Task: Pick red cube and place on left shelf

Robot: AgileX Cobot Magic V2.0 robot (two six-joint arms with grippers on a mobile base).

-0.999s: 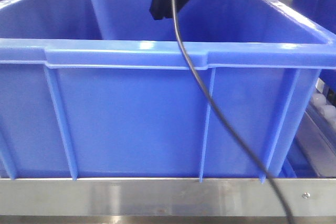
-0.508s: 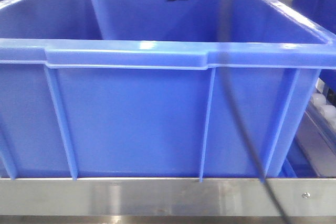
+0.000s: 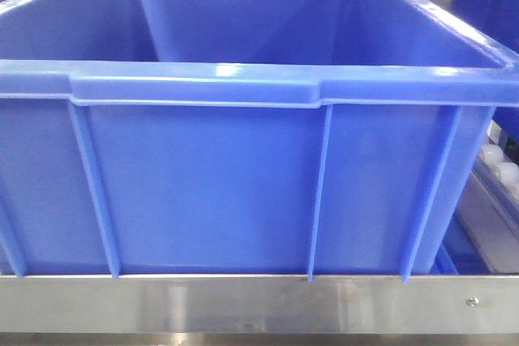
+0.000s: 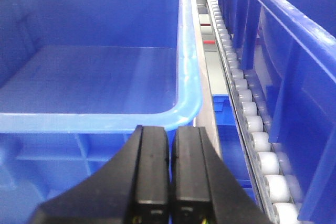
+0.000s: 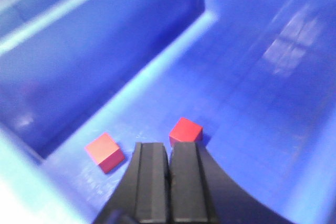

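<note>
Crates of deep blue plastic fill the left shelf (image 3: 243,304). Ahead of the left gripper (image 4: 170,156), whose fingers are pressed together on nothing, lies one blue crate (image 4: 94,77). Inside another crate, a second red block (image 5: 105,151) lies left of the right gripper (image 5: 169,166), likewise closed and empty-handed; the red cube (image 5: 185,131) sits just beyond its fingertips.

I see bright overhead glare on blue crate (image 3: 203,184) rim; right wrist view motion-blurred, washed out.
</note>
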